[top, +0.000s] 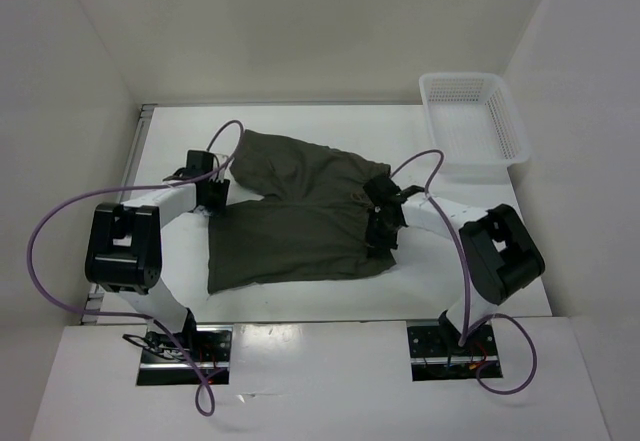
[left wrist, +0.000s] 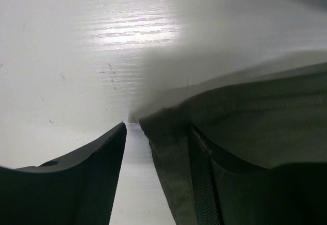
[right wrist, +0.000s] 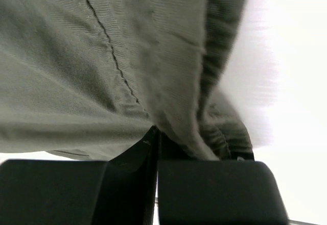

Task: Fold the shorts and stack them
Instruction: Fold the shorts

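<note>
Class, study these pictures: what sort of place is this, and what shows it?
Probably a robotics test cell: left arm and right arm bolted at a white table, plain white walls around, only shorts and a basket laid out.

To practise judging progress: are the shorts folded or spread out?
Spread out. In the top view the shorts lie flat on the table, both legs splayed apart, neither laid over the other.
</note>
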Robot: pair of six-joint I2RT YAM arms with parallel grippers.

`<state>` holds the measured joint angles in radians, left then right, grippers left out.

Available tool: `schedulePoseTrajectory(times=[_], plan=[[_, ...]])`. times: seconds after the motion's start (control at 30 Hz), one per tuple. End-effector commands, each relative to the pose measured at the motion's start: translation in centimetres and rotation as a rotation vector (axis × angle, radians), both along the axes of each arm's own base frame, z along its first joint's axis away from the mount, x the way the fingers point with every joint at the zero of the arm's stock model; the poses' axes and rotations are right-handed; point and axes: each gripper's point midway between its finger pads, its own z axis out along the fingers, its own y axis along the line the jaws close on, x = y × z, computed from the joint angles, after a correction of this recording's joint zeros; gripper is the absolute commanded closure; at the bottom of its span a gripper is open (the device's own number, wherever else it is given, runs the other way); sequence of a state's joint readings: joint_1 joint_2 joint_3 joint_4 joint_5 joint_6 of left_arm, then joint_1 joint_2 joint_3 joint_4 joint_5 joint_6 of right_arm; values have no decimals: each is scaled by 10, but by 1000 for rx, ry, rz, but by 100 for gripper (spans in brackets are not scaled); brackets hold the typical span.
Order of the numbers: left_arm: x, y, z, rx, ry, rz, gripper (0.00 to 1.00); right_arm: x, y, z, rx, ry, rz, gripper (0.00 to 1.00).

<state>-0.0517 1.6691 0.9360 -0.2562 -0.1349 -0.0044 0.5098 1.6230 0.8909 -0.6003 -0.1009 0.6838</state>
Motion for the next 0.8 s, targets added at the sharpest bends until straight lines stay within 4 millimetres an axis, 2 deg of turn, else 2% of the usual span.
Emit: schedulePoseTrajectory(times=[0.0, 0.03, 0.07, 0.13, 0.17, 0.2, 0.27, 0.3, 0.33, 0.37, 0.4, 0.43, 0.47, 0.5, 0.53, 0.6, 0.63, 0.7, 0.73, 0.77], plan=[[19, 10, 14, 5, -52, 24, 41, 22, -16, 26, -34, -119, -60, 99], [20, 5, 24, -20, -49, 9, 41, 30, -13, 37, -17, -157, -48, 98], [37, -2, 49, -49, -109, -9, 41, 44, -6, 58, 9, -212, -42, 93], [48, -19, 73, -133, -143, -65, 41, 61, -1, 90, 35, -313, -24, 85], [55, -24, 78, -154, -145, -80, 40, 69, 1, 100, 40, -344, -30, 78], [70, -31, 86, -186, -159, -103, 40, 93, 5, 125, 70, -437, -39, 69], [80, -36, 86, -209, -160, -119, 36, 125, 4, 153, 95, -533, -60, 63], [86, -39, 77, -219, -149, -125, 36, 145, -7, 162, 109, -567, -104, 62], [97, -39, 83, -219, -167, -127, 34, 159, -13, 151, 88, -553, -118, 59], [103, -39, 68, -220, -138, -124, 34, 181, -28, 163, 79, -586, -152, 56], [107, -39, 64, -220, -126, -122, 33, 196, -32, 145, 57, -558, -159, 55], [119, -39, 70, -219, -147, -125, 32, 214, -35, 153, 52, -594, -154, 55], [124, -35, 58, -219, -125, -113, 30, 224, -43, 148, 43, -587, -159, 53], [129, -39, 57, -237, -128, -125, 30, 233, -40, 122, 27, -538, -137, 52], [133, -41, 56, -246, -127, -131, 30, 249, -42, 128, 19, -566, -121, 52], [142, -43, 52, -253, -135, -137, 30, 258, -42, 110, -12, -529, -103, 50], [144, -44, 48, -261, -136, -143, 30, 267, -42, 95, -34, -502, -97, 48], [150, -44, 37, -262, -122, -141, 30, 274, -43, 81, -56, -481, -92, 48], [149, -44, 24, -263, -95, -137, 30, 281, -42, 71, -60, -469, -91, 46], [152, -44, 22, -263, -95, -137, 30, 282, -46, 66, -66, -454, -98, 45]])
